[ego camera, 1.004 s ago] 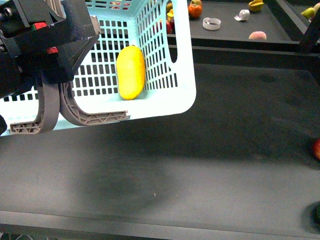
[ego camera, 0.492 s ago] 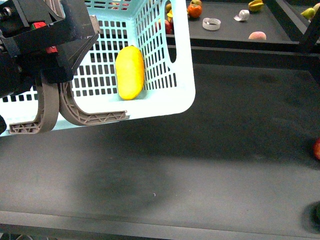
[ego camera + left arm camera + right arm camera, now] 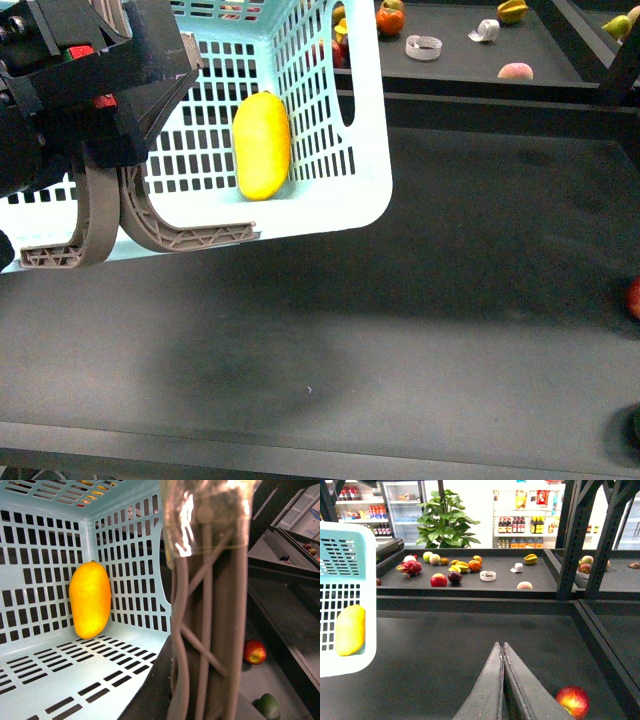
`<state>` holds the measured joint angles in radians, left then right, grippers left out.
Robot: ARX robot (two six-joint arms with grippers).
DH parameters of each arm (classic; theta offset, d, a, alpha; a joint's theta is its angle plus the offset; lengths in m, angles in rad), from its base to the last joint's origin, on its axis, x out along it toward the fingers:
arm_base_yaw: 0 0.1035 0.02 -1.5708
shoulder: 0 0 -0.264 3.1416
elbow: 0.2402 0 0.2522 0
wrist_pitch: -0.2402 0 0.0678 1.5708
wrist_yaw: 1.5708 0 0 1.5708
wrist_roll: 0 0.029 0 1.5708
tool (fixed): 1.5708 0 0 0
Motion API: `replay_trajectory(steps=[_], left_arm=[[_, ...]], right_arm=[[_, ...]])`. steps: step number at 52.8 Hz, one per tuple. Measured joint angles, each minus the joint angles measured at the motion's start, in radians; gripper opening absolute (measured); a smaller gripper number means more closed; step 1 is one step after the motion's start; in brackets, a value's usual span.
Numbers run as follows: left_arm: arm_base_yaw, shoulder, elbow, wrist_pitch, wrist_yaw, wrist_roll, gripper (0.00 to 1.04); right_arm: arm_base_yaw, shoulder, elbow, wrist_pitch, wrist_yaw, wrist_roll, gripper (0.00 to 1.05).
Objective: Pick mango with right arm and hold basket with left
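A light turquoise basket (image 3: pixel 370 150) hangs above the left side of a dark table (image 3: pixel 420 340), casting a shadow on it. The bulky left gripper (image 3: pixel 100 140) is clamped on its rim.

The yellow mango (image 3: pixel 262 145) is already inside the basket. It stands on end, long axis roughly upright, resting against the lattice toward the basket's right wall.

The right gripper (image 3: pixel 502 649) appears only in its own wrist view. It sits low over the right side of the table, thin fingers pressed together with nothing between them.

The mango lies well to the left of this gripper and somewhat farther away, so the left arm is by far the nearer. The basket's opening seems turned toward the near side (the mango shows unobstructed from the right). Any reach would probably have to clear the thick right rim and wall.

A red apple (image 3: pixel 572 700) lies on the table just beside the right gripper. A dark green fruit (image 3: pixel 268 706) lies near the apple. Mixed fruit sits on a far shelf (image 3: pixel 540 577), well apart.
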<state>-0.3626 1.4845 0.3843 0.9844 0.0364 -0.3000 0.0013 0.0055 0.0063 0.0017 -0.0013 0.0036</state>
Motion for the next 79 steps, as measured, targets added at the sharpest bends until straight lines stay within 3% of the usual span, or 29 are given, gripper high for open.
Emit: replay_trajectory(steps=[10,34,41,73,79], left_arm=[[0.000,0.000,0.000,0.000,0.000,0.000,0.05],[0.000,0.000,0.000,0.000,0.000,0.000,0.05],[0.000,0.000,0.000,0.000,0.000,0.000,0.05],[0.000,0.000,0.000,0.000,-0.001,0.000,0.05],[-0.011,0.028,0.014,0.007,-0.143,-0.059,0.05]], right_arm=[[0.000,0.000,0.000,0.000,0.000,-0.001,0.02],[0.000,0.000,0.000,0.000,0.000,-0.002,0.72],[0.000,0.000,0.000,0.000,0.000,0.000,0.98],[0.000,0.000,0.000,0.000,0.000,-0.001,0.96],[0.000,0.000,0.000,0.000,0.000,-0.001,0.96]])
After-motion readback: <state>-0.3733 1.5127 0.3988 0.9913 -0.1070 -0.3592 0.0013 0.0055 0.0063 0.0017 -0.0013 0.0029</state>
